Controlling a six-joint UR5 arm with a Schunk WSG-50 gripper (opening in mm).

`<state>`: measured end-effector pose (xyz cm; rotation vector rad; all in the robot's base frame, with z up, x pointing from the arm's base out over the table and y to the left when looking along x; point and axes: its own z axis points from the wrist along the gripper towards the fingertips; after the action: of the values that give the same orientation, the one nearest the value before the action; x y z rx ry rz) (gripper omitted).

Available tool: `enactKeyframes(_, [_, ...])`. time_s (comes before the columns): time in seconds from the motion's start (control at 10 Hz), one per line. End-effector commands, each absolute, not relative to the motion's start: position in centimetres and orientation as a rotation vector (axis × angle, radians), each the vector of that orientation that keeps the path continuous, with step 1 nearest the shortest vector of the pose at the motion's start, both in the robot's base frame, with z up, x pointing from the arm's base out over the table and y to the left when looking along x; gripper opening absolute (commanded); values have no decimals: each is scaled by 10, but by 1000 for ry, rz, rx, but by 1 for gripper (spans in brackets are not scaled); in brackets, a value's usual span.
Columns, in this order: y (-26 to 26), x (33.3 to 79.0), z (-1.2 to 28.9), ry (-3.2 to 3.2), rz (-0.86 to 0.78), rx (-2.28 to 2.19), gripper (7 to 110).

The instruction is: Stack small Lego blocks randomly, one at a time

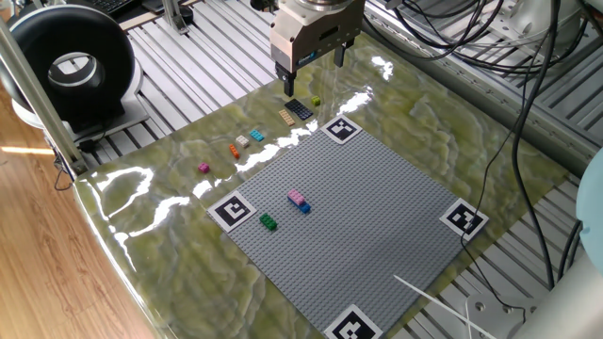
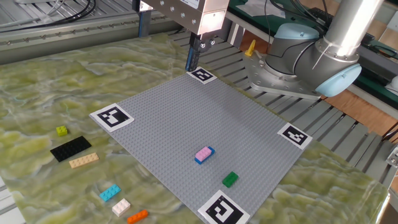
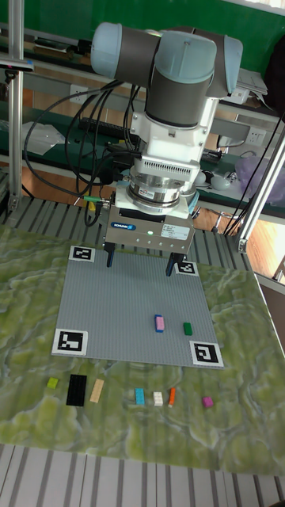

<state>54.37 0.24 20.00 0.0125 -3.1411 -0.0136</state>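
Observation:
My gripper hangs open and empty above the far corner of the grey baseplate, well off the surface. On the plate a pink block sits on a blue one, with a green block alone near them. Off the plate, on the mat, lie a magenta block, an orange block, a whitish block and a cyan block. In the tall fixed view the gripper is over the plate's back edge, far from the pink-on-blue pair.
A tan flat piece, a black flat plate and a small yellow-green brick lie on the mat, far from the gripper. Marker tags sit at the plate's corners. A black round device stands far left; the robot base is behind.

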Motion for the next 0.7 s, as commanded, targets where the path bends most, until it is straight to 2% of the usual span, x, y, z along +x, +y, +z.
enactKeyframes(0.0, [20,542,201,-3132,-108,141,107])
enactKeyframes(0.1, [21,542,199,-3134,-108,139,107])
enactKeyframes(0.2, [22,543,197,-3137,-108,134,7])
enactKeyframes(0.6, [22,542,196,-3137,-98,129,7])
